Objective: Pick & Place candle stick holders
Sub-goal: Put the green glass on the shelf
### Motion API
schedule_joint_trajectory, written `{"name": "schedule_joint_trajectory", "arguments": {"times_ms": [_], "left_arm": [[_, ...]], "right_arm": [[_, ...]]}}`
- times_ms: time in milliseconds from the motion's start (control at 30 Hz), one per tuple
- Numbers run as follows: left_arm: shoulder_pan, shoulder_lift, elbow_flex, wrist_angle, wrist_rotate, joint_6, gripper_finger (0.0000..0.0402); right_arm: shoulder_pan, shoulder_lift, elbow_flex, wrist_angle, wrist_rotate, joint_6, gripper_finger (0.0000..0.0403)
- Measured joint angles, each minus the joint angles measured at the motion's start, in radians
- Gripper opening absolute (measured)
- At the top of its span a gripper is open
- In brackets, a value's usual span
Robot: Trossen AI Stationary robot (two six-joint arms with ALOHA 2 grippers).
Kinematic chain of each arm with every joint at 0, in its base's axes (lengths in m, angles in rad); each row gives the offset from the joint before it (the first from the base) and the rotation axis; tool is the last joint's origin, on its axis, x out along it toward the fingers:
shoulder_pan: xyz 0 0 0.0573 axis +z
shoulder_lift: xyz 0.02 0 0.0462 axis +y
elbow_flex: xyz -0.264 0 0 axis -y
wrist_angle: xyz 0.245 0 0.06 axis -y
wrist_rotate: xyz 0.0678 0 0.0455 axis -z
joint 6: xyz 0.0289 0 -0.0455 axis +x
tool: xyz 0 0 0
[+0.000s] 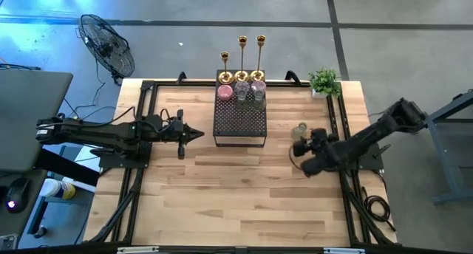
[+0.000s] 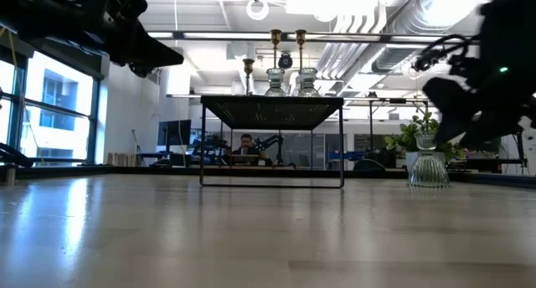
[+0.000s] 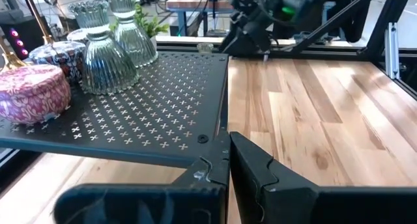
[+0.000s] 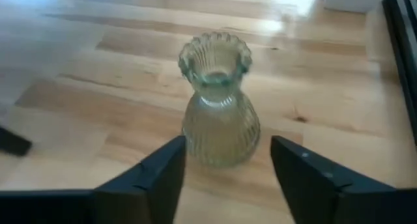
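Meanwhile, right gripper (image 4: 228, 168) open, still short of upright green glass cup (image 4: 218, 103).

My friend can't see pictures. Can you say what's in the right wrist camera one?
A pale green ribbed glass holder with a wavy rim stands upright on the wooden table. The right claw is open, its two dark fingers still short of the glass, not touching it.

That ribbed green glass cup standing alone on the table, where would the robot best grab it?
Probably around the narrow waist just under the flared, scalloped rim. The glass cup stands upright on the table, so a level approach from the side suits it. The right gripper already faces it, open, still short of the wider ribbed belly, which looks more likely to slip.
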Motion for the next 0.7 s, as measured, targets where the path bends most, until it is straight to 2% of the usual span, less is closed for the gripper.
{"name": "schedule_joint_trajectory", "arguments": {"times_ms": [133, 300, 500, 600, 700], "left_arm": [[0.000, 0.000, 0.000, 0.000, 0.000, 0.002, 0.0005], [0.000, 0.000, 0.000, 0.000, -0.001, 0.002, 0.0005], [0.000, 0.000, 0.000, -0.002, -0.002, 0.002, 0.0005], [0.000, 0.000, 0.000, -0.004, -0.002, 0.002, 0.0005], [0.000, 0.000, 0.000, -0.010, -0.002, 0.002, 0.0005]], "right_arm": [[-0.126, 0.000, 0.000, 0.123, -0.014, -0.216, 0.0263], [-0.261, 0.000, 0.000, 0.235, -0.054, -0.441, 0.0271], [-0.368, 0.000, 0.000, 0.389, -0.104, -0.700, 0.0260], [-0.392, 0.000, 0.000, 0.403, -0.113, -0.749, 0.0241], [-0.395, 0.000, 0.000, 0.403, -0.109, -0.766, 0.0205]]}}
